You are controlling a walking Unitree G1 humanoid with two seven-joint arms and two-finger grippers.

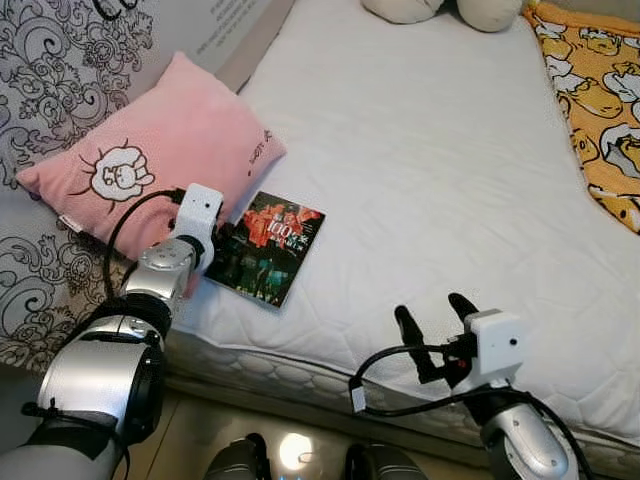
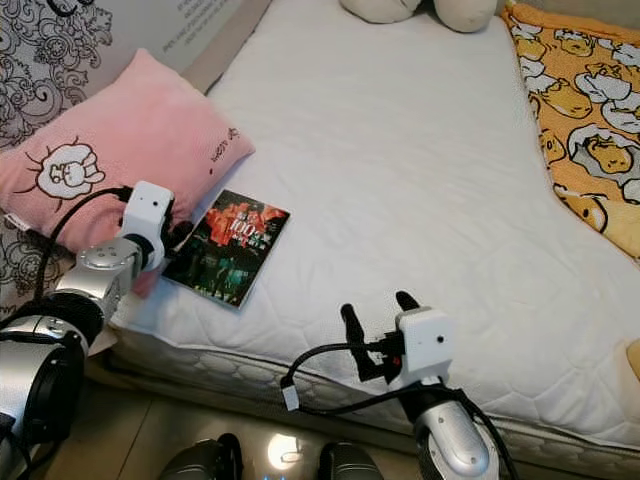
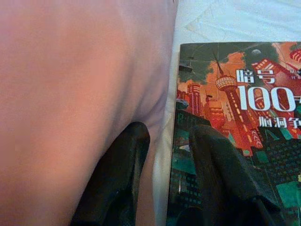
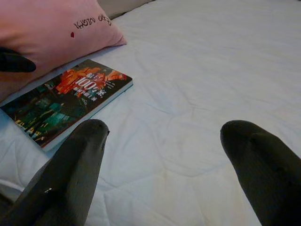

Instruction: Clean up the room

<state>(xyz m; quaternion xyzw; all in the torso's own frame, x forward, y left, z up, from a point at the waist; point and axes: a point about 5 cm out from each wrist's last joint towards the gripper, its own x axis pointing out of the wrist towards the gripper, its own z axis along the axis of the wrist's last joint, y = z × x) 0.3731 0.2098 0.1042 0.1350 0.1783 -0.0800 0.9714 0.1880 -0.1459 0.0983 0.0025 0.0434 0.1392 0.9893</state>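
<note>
A book (image 1: 267, 245) with a dark red and green city cover lies flat on the white mattress (image 1: 420, 150), near its front left corner. A pink pillow (image 1: 150, 160) with a cartoon print lies just left of it, not quite touching its edge. My left gripper (image 3: 169, 134) is open at the book's left edge. One finger (image 3: 117, 169) lies against the pillow and the other finger (image 3: 221, 174) rests over the cover. My right gripper (image 1: 432, 310) is open above the mattress's front edge, right of the book, holding nothing.
A yellow cartoon-print blanket (image 1: 600, 110) covers the bed's right side. Cream plush shapes (image 1: 440, 8) sit at the far end. Grey swirl-patterned fabric (image 1: 50, 60) hangs at the left behind the pillow. Tiled floor (image 1: 290, 450) lies below the bed's front edge.
</note>
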